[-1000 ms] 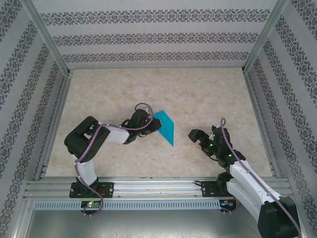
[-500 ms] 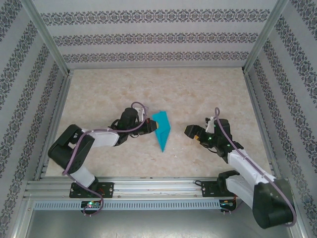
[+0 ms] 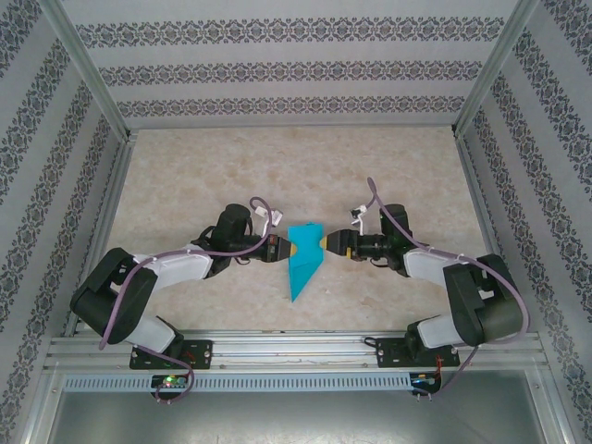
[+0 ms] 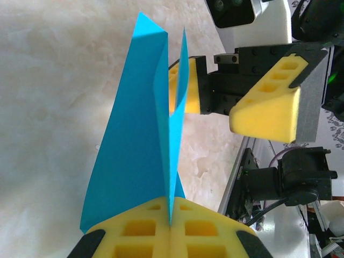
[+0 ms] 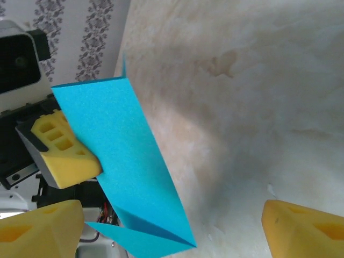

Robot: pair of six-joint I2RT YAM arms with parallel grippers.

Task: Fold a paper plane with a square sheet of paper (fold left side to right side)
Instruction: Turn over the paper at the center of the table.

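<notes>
The square sheet of paper (image 3: 302,261) is teal and folded into a long pointed shape, its tip toward the near edge. My left gripper (image 3: 283,248) is shut on its left edge. In the left wrist view the paper (image 4: 137,145) stands on edge, pinched between the yellow pads (image 4: 134,231) of the left gripper (image 4: 171,217). My right gripper (image 3: 326,244) is open at the paper's right edge. In the right wrist view the paper (image 5: 129,161) lies between the wide-apart fingertips (image 5: 40,231) of the right gripper (image 5: 172,234), close to the left one and touching neither.
The marble tabletop (image 3: 296,166) is boxed in by patterned walls (image 3: 296,69) at the back and sides. An aluminium rail (image 3: 296,347) carrying both arm bases runs along the near edge.
The right arm swung in to the table's middle. The left turned the paper edge-up with its tip near. The right gripper came left to the paper, its jaws narrowing a little.
</notes>
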